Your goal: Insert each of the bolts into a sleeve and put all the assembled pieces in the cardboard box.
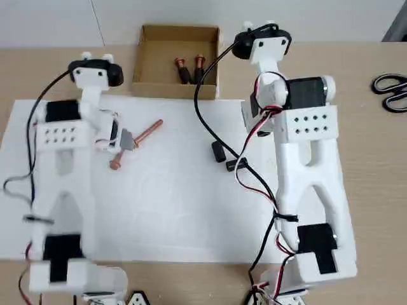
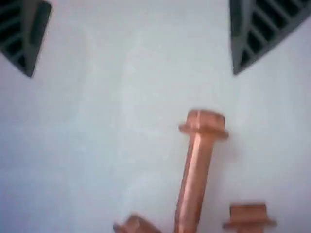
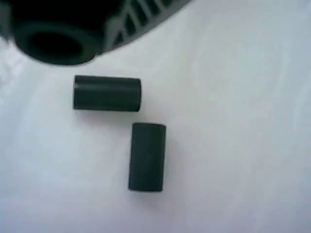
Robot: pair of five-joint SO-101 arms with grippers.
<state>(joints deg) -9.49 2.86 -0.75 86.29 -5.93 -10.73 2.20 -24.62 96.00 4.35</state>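
Observation:
Several copper bolts lie on the white mat. One long bolt lies just ahead of my left gripper, which is open, its two fingers spread wide above the mat. From above, a bolt and another bolt flank that gripper. Two black sleeves lie loose on the mat, apart, at right angles. My right gripper hangs over them, shut on a third black sleeve. The cardboard box holds two assembled pieces.
The box stands at the back edge of the white mat. Scissors lie on the bare table at the far right. Black and red cables trail across the mat beside the two loose sleeves.

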